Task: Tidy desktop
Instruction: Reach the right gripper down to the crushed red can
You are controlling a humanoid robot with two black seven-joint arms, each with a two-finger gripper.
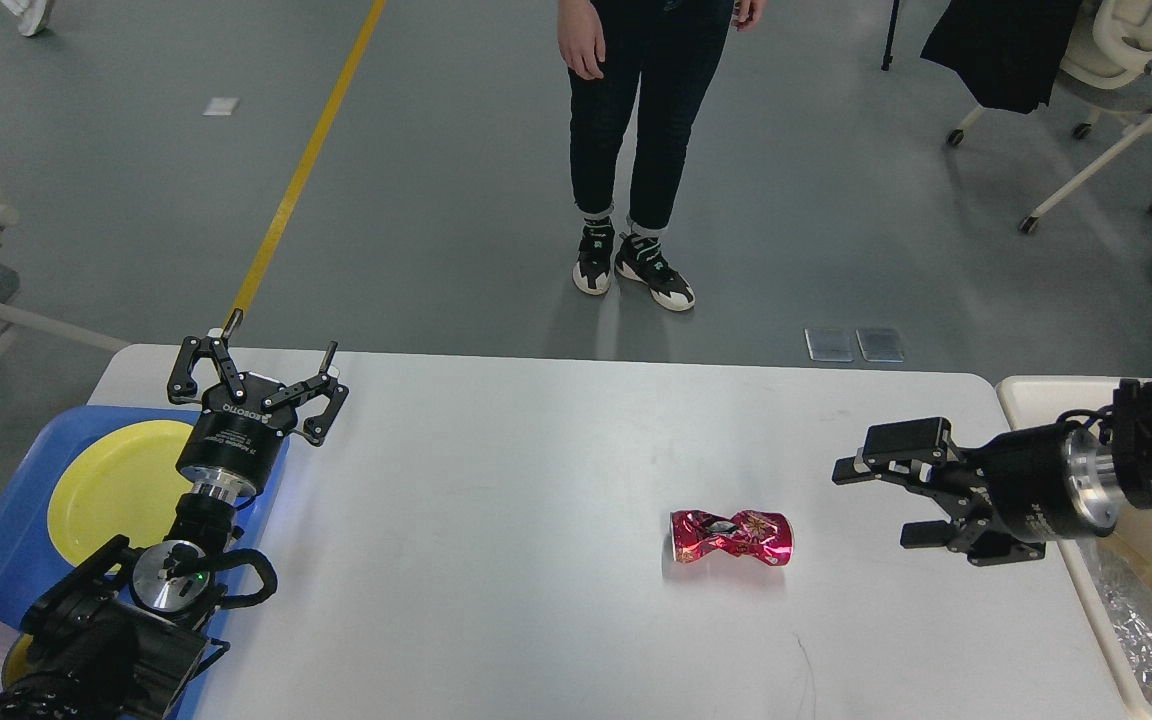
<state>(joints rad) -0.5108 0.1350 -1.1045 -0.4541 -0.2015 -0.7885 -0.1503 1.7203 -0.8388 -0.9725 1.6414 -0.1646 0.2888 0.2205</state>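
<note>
The right gripper (881, 500) reaches in from the right edge, its 2 fingers spread apart and pointing left toward a crushed can, holding nothing. The left gripper (258, 385) is held level at the far left, its 2 fingers also spread wide and empty. Beneath both lies the desktop (496, 520), a large white rectangular surface with rounded corners that fills the lower part of the view. A cream bin (1046, 420) lined with clear plastic sits against its right edge. A blue tray (6, 540) sits against its left edge and holds a yellow plate (111, 490). The crushed red can (732, 538) lies on its side on the desktop, right of center, near the right gripper but not touching it.
</note>
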